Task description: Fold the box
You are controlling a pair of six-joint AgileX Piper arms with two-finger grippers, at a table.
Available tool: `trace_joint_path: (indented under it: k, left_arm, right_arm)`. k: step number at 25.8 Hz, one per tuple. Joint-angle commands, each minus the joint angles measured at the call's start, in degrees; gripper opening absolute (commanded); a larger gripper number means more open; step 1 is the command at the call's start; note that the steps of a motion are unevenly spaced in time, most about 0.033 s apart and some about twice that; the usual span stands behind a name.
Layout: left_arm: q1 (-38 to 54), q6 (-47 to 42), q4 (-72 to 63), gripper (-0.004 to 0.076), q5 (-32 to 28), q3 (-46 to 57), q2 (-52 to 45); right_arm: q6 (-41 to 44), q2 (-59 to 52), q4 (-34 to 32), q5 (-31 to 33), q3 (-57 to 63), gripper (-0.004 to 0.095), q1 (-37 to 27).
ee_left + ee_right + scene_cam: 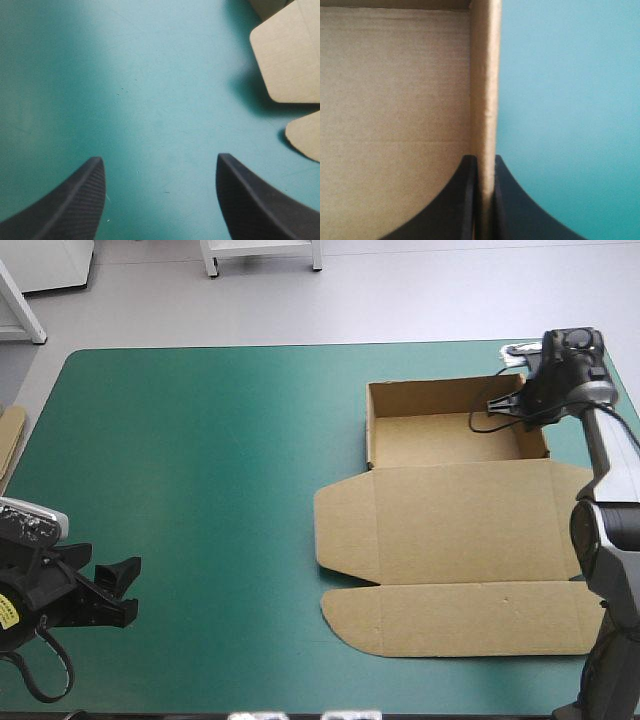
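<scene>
The brown box [455, 530] lies on the right half of the teal-green table. It is an open tray [445, 440] with raised walls at the far side, and its lid and flaps lie flat toward the near edge. My right gripper [503, 405] is at the tray's far right corner. In the right wrist view this gripper [485, 159] is shut on a standing wall [485, 75], with the tray floor on one side and bare cover on the other. My left gripper [118, 588] hovers open over the near left of the table. The left wrist view shows this gripper [160, 159] holding nothing, with the box's rounded flaps [290, 55] ahead of it.
An edge of more brown board [10, 440] shows at the table's left edge. Teal-green cover [200, 470] stretches between my left gripper and the box.
</scene>
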Motion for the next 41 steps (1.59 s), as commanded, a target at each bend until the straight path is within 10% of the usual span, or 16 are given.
trace_joint_path:
  k: [1, 14, 26, 41]
  left_arm:
    - [-0.4, 0.0, -0.1, 0.0459, 2.4, -1.2, 0.1]
    - [-0.4, 0.0, 0.3, 0.0459, 2.4, -1.2, 0.1]
    - [-0.4, -0.3, 1.8, 0.0459, 2.4, -1.2, 0.1]
    - [-0.4, -3.7, 17.5, 0.0459, 1.6, -0.7, -0.5]
  right_arm:
    - [-2.1, -4.3, -5.5, -0.7, -1.7, -0.0019, -6.5]
    - [-5.9, -4.1, 1.9, -6.3, 5.5, 0.0001, -21.6]
    - [-3.2, -5.4, 0.7, -5.2, 5.5, 0.0647, -21.6]
    - [-11.9, -27.2, 25.6, 0.9, 5.5, 0.0630, -17.6]
